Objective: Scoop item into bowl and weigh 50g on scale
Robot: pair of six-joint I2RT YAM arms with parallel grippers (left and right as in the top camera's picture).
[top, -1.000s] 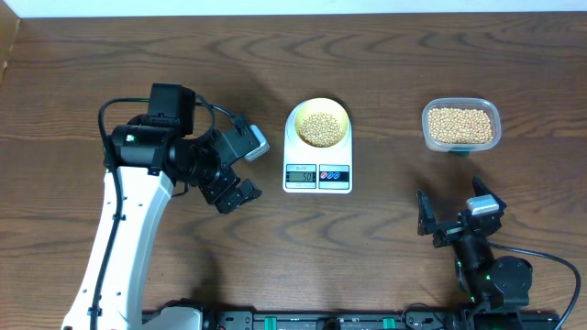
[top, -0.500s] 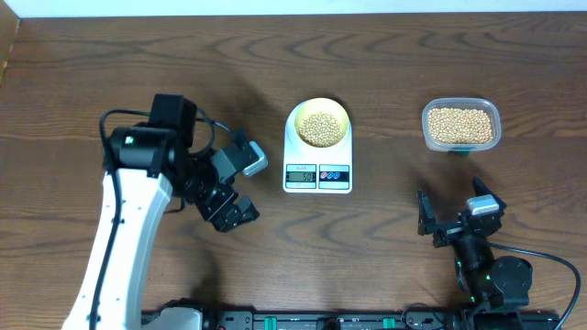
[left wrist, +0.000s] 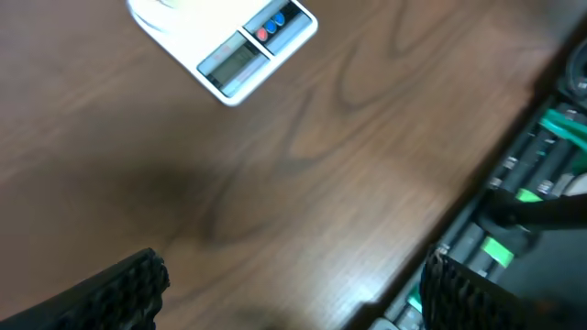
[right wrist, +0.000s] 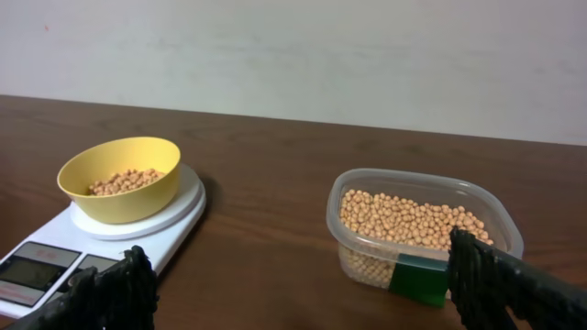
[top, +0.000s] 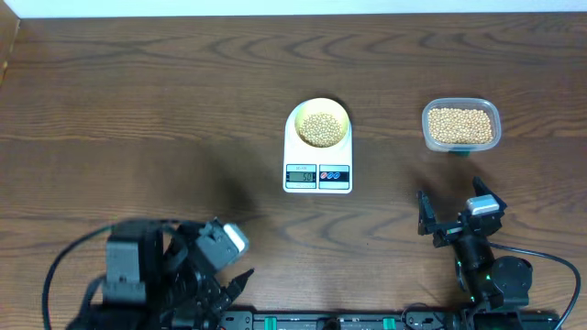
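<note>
The pale yellow bowl (top: 320, 126) holds tan beans (top: 320, 128) and sits on the white scale (top: 317, 170) at the table's middle; both show in the right wrist view, bowl (right wrist: 119, 176) and scale (right wrist: 64, 252). The scale's front shows in the left wrist view (left wrist: 234, 50). More beans fill a clear tub (top: 460, 126), also in the right wrist view (right wrist: 417, 225). My left gripper (top: 234, 286) is open and empty at the front left edge, its jaws wide in the left wrist view (left wrist: 293, 289). My right gripper (top: 451, 218) is open and empty, front right, below the tub.
A green label (right wrist: 420, 280) is on the tub's near side. The table's front edge with a rail of green parts (left wrist: 514, 229) lies right by the left gripper. A pale wall (right wrist: 293, 55) backs the table.
My left arm has pulled back from beside the scale to the front left edge of the table. The right arm, bowl, scale and tub have not moved.
</note>
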